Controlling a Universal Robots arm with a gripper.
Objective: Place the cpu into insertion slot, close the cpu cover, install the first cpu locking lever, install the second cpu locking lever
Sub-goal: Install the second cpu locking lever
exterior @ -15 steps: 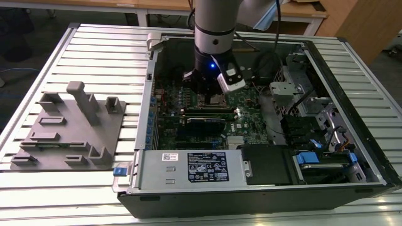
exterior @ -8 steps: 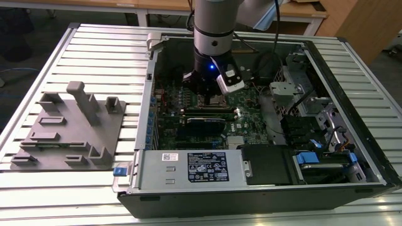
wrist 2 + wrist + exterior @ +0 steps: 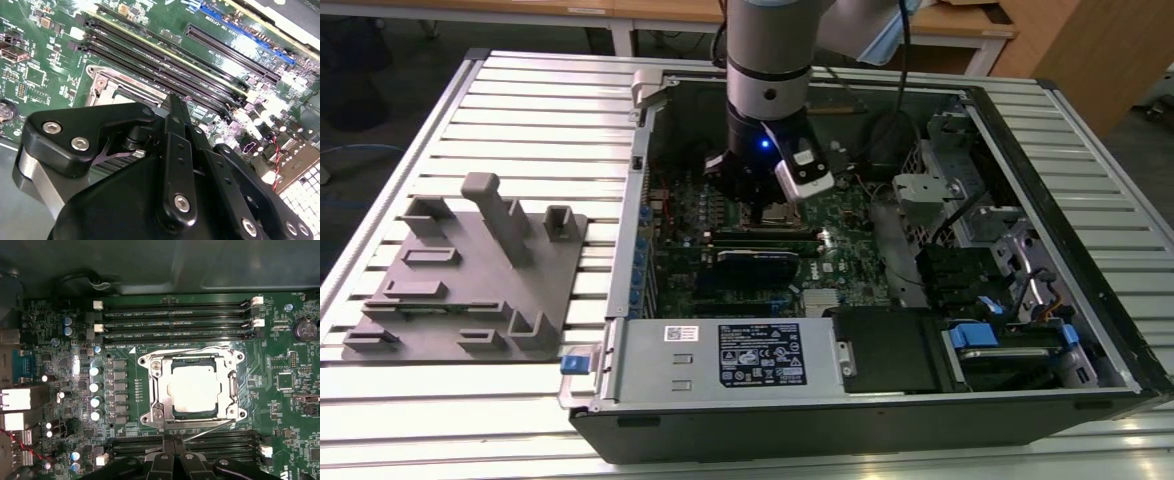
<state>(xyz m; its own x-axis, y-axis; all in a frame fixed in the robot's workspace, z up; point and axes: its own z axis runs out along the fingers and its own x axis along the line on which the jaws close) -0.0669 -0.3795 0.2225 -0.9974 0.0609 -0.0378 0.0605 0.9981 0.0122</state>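
We see the cpu (image 3: 194,389) seated under the closed cpu cover (image 3: 192,356); our pincer (image 3: 172,441), pressed together beside it, should push its lever (image 3: 212,426) squarely.

A ribbed metal table (image 3: 520,100) is seen, on which an open computer case (image 3: 881,400) and a grey fixture block (image 3: 467,290) are set.

Setup sits on a ribbed aluminium-slat table (image 3: 480,110), pale and kind of shiny under even overhead light. Behind it there's a wooden desk (image 3: 627,12) with white legs, plus a light wood cabinet (image 3: 1081,45) at the exterior view's right. Floor (image 3: 374,90) is dark, looks bluish-grey.
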